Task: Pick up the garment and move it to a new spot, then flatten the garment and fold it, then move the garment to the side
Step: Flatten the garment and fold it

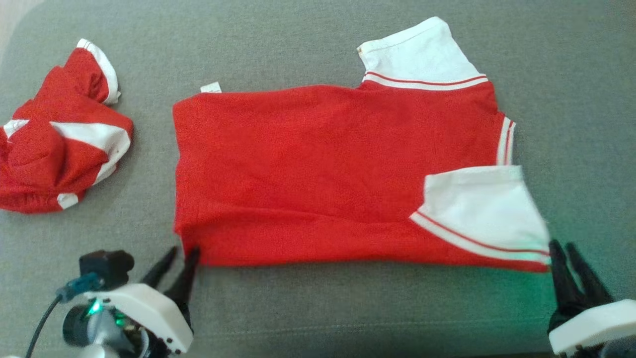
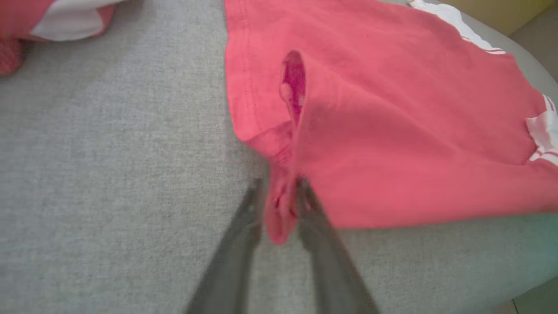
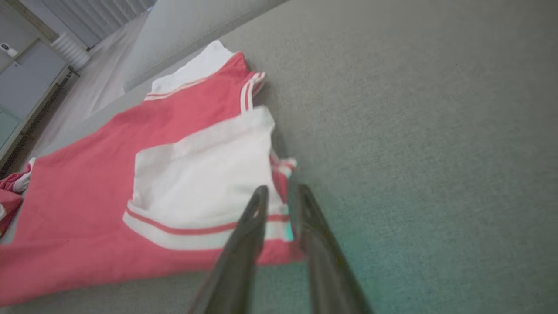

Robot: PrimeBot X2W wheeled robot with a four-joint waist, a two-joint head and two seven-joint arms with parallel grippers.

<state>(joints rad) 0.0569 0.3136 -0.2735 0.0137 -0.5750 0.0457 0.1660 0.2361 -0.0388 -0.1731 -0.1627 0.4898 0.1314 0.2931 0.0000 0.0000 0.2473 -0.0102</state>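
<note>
The left gripper (image 1: 185, 249) straddles the garment's (image 1: 323, 174) near corner, jaws parted.

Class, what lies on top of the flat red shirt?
A white sleeve is folded over the red shirt. The cloth under it is covered, as is the grey surface beneath the shirt.

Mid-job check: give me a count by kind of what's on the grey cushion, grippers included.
Red-and-white garments: 2 (spread shirt, crumpled garment)
Grippers: 2 (left gripper, right gripper)
Total: 4
</note>
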